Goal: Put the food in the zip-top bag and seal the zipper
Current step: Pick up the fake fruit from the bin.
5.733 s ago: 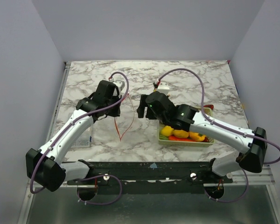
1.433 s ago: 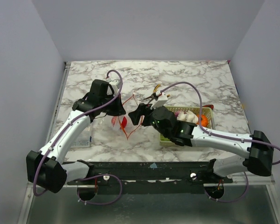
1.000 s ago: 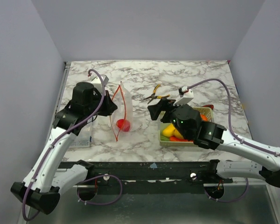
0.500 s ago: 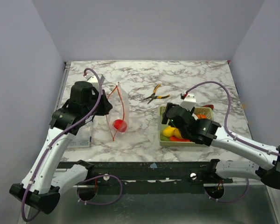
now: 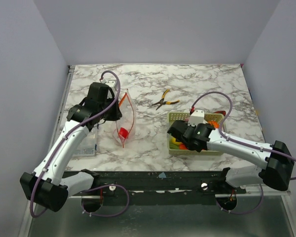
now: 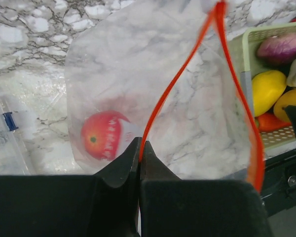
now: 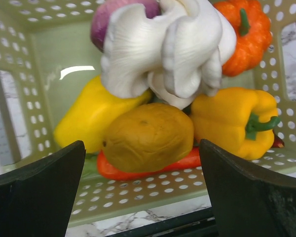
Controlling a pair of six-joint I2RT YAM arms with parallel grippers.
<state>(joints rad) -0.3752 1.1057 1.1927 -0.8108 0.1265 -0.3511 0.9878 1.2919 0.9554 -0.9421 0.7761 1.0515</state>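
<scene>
1. The left arm (image 5: 69,143) reaches forward with a bent elbow. It brings the left gripper (image 5: 113,106) to the top edge of the zip-top bag (image 5: 127,116), on the left part of the marble table (image 5: 197,81).
2. The right arm (image 5: 237,145) lies low and bends inward. The right gripper (image 5: 180,134) points down into the pale green basket (image 5: 187,117).
3. Only the left wrist view shows the grip. The fingers (image 6: 118,168) are pressed together and pinch one lip of the zipper (image 6: 177,84), so the mouth of the bag stands open. A red apple (image 6: 101,140) lies inside the bag.
4. Only the right wrist view shows the food closely. The fingers (image 7: 39,182) are spread wide on each side of a brownish-yellow fruit (image 7: 148,136). Whether they touch it, I cannot tell. Beside this fruit are a yellow pepper (image 7: 232,118) and white mushrooms (image 7: 167,49).
5. Only the top view shows the pliers (image 5: 164,102), on the table beyond the basket.
</scene>
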